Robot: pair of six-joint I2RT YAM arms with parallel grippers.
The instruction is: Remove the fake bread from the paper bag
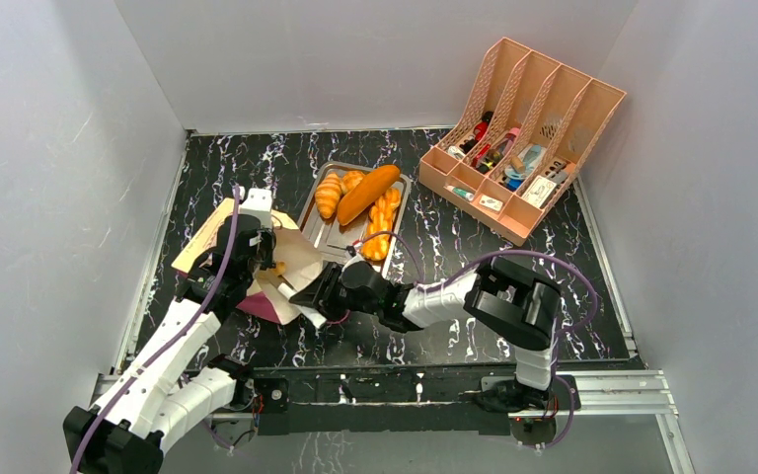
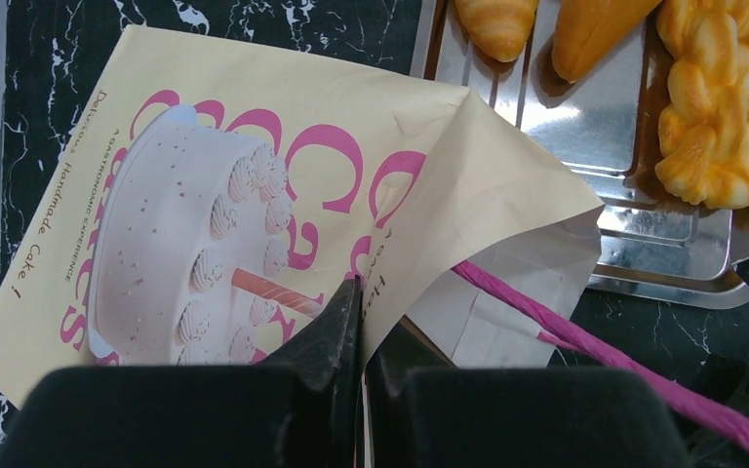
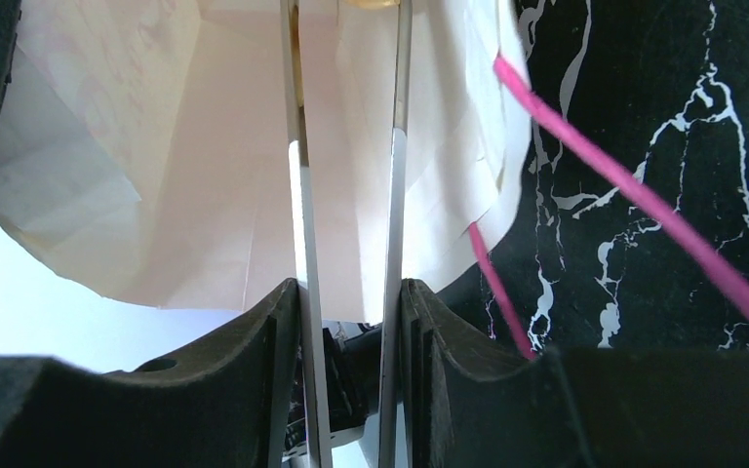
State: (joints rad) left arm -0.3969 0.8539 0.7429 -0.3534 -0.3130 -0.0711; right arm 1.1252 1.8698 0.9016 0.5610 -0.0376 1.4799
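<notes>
Grey walls (image 1: 355,59), black marbled table (image 1: 257,158).

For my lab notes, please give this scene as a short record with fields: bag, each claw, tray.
paper bag: lying flat, mouth beside the tray
left claw: shut on the bag's rim
right claw: just outside the bag's mouth, fingers slightly apart, grip unclear
tray: croissant, baguette, braided loaf, roll
inside bag: golden piece at the mouth

Four pastries lie on one metal tray (image 1: 331,234): one croissant (image 1: 328,195), one small roll (image 1: 353,179), one baguette (image 1: 367,194) and one braided loaf (image 1: 383,225) (a fifth orange piece (image 1: 278,267) shows inside the bag). There is one paper bag (image 1: 298,259) and one rack (image 1: 513,104) with four slots.
</notes>
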